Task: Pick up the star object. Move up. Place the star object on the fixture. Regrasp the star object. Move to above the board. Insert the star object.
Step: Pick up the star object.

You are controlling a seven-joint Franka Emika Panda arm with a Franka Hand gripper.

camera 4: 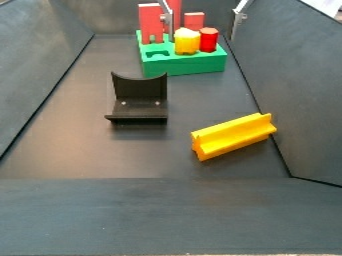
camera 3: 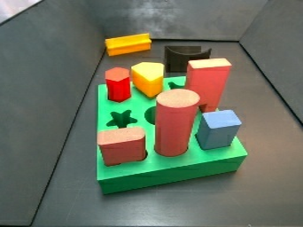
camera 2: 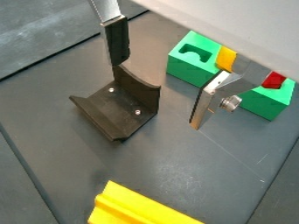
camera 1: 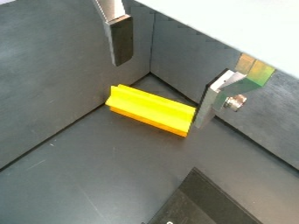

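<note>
The star object is a long orange-yellow prism lying flat on the dark floor near a wall corner; it also shows in both side views. My gripper hangs above the floor, open, with nothing between its silver fingers. One finger tip stands just past one end of the star object in a wrist view. The black fixture stands on the floor under the gripper, between the star object and the green board. The board has a star-shaped hole.
Coloured pegs stand in the board: a red cylinder, a tall red block, a blue block, a yellow rounded-triangle peg. Dark walls enclose the floor on all sides. The fixture sits mid-floor.
</note>
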